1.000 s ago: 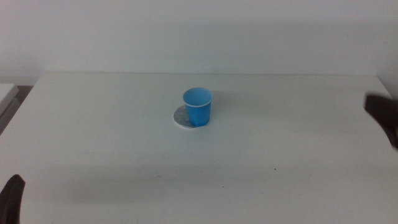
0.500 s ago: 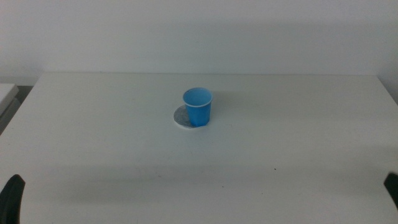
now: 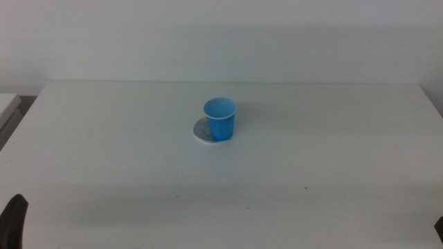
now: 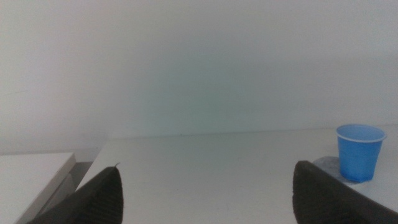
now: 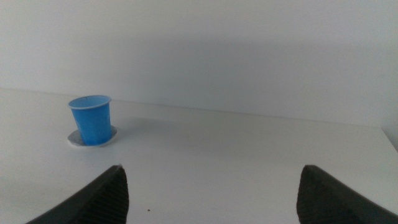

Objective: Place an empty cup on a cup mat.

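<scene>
The blue cup (image 3: 219, 119) stands upright and empty on the cup mat (image 3: 200, 130) at the table's middle, set toward the mat's right edge. It also shows in the left wrist view (image 4: 359, 151) on the mat (image 4: 326, 165), and in the right wrist view (image 5: 91, 119) on the mat (image 5: 74, 140). My left gripper (image 4: 206, 168) is open and empty; it waits at the bottom left corner of the middle view (image 3: 14, 218). My right gripper (image 5: 212, 168) is open and empty, with only a sliver at the bottom right corner (image 3: 439, 225). Both are far from the cup.
The white table (image 3: 311, 152) runs back to a plain white wall. A second white surface (image 3: 7, 104) sits beyond the table's left edge, also seen in the left wrist view (image 4: 31, 171).
My right gripper has drawn back from the right edge down to the bottom right corner, almost out of view. The cup, mat and left gripper have not moved.
</scene>
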